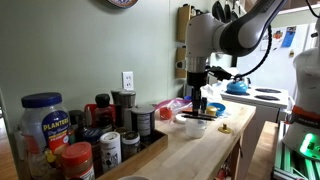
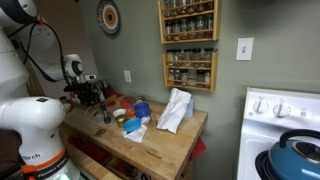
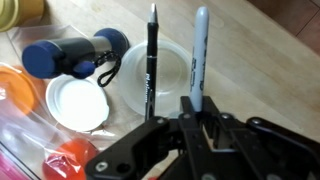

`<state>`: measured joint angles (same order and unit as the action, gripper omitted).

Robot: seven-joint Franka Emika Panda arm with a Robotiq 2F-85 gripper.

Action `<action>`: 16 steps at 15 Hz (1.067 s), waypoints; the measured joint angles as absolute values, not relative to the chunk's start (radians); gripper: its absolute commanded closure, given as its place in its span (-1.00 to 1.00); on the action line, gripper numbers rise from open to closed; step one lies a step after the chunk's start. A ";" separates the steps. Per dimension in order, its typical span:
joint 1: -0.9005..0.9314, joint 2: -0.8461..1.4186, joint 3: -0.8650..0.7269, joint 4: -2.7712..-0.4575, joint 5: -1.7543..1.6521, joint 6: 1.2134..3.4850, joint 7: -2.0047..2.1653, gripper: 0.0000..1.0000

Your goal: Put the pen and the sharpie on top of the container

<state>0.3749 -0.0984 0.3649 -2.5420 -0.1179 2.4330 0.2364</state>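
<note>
Around the container (image 3: 172, 78): a dark and silver cylinder (image 3: 60, 57) with blue end caps and a cord lies just beside it. A white round lid (image 3: 77, 103) sits against its rim, an orange dish (image 3: 12, 95) is cut off at the picture's edge, and a red round thing (image 3: 68, 158) lies near the fingers.
Crowded corner of the worktop (image 1: 200, 155): in an exterior view a blue-lidded jar (image 1: 43, 118) stands among red-lidded and dark-lidded jars (image 1: 122, 100), well apart from the container.
Edge by the stove: a crumpled white cloth (image 2: 175, 110) stands there in an exterior view.
In the way: in the wrist view the gripper's own dark fingers hide the container's near rim.
Container: a squat pale tub, sitting away from the worktop's stove end.
On its top: 1 thing. The black pen (image 3: 152, 60) lies across it with its tip past the far rim. The sharpie (image 3: 197, 55) is held over it alongside, roughly parallel and apart from the pen.
Gripper (image 3: 178, 125): it hangs straight down over the container with its fingers close together at the sharpie's near end. They pinch it.
Arm (image 1: 235, 30): it bends in from the worktop's open front, with the wrist vertical.
</note>
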 measured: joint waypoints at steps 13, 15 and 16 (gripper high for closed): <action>0.349 -0.070 0.365 -2.551 -0.173 2.486 0.255 0.92; 0.347 -0.055 0.365 -2.552 -0.173 2.491 0.254 0.92; 0.346 -0.048 0.365 -2.552 -0.173 2.492 0.254 0.92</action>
<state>0.3459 -0.0482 0.3646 -2.5522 -0.1725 2.4915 0.2542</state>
